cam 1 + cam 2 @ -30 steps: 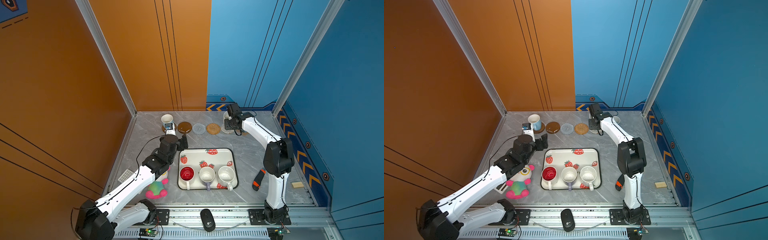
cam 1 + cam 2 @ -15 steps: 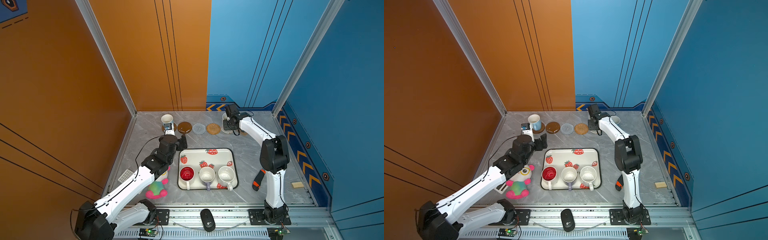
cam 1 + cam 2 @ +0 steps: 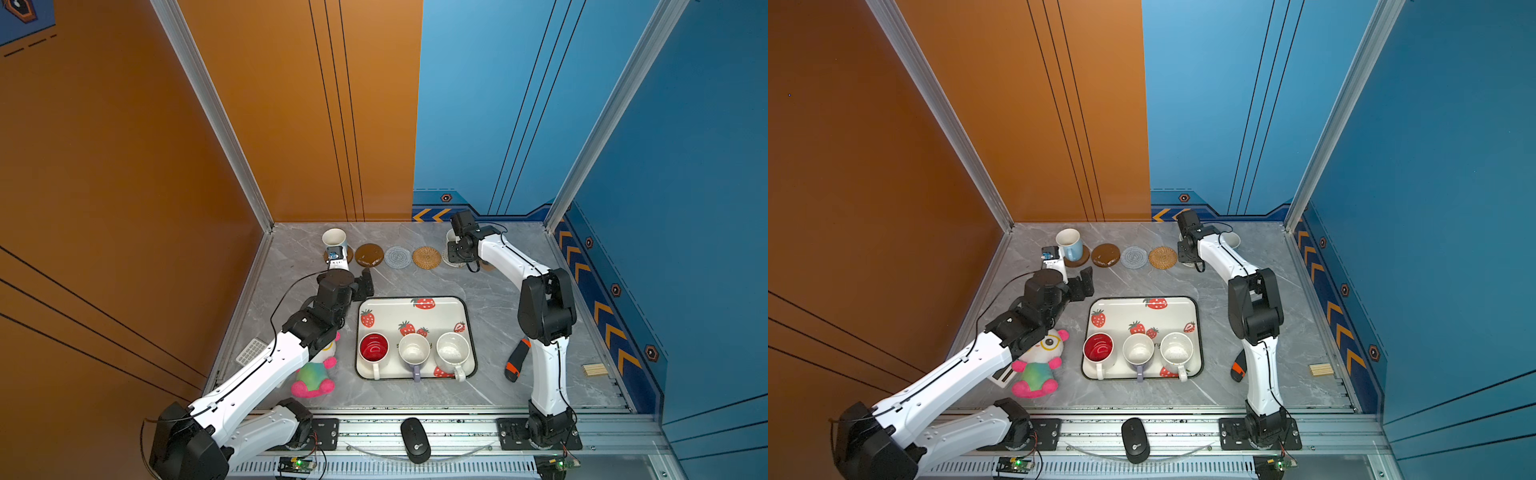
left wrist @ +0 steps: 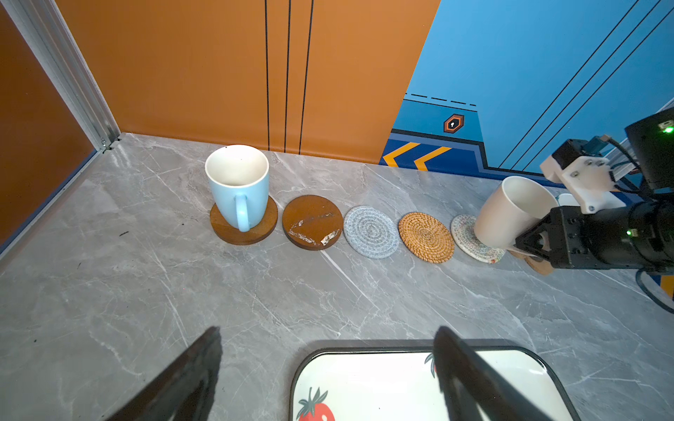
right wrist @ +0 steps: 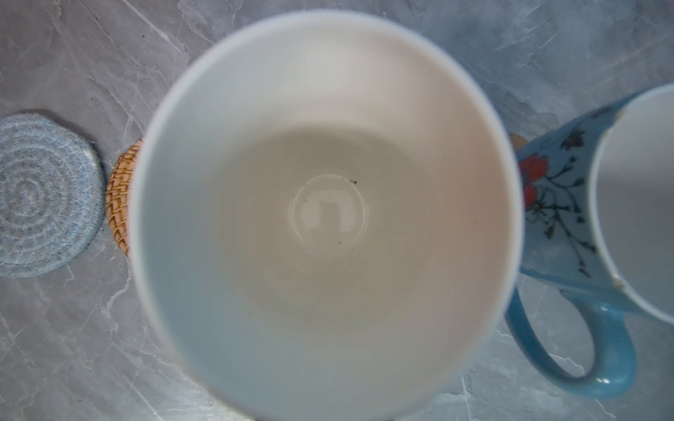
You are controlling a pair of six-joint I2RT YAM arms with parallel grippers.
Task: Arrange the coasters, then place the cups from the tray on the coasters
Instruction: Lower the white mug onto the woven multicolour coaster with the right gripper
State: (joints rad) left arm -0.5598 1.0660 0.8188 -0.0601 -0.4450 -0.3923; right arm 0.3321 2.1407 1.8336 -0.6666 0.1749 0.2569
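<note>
Right gripper (image 4: pixel 530 238) is clamped on the white cup (image 4: pixel 510 211), which is held tilted over the whitish coaster (image 4: pixel 463 233) second from the right in the coaster row, upper middle in both top views (contact can't be told). A floral blue cup (image 5: pixel 569 218) is seen just beside it. Left gripper (image 4: pixel 328 330) is held wide apart, nothing in it, by the upper-left corner of the tray (image 3: pixel 395 311). A plain blue cup (image 3: pixel 334 240) is set upright on a brown coaster (image 4: pixel 222 229) at the row's left end. Red-inside cup (image 3: pixel 373 348), lavender cup (image 3: pixel 414 351) and second white cup (image 3: pixel 452 352) are lined along the tray's lower edge.
</note>
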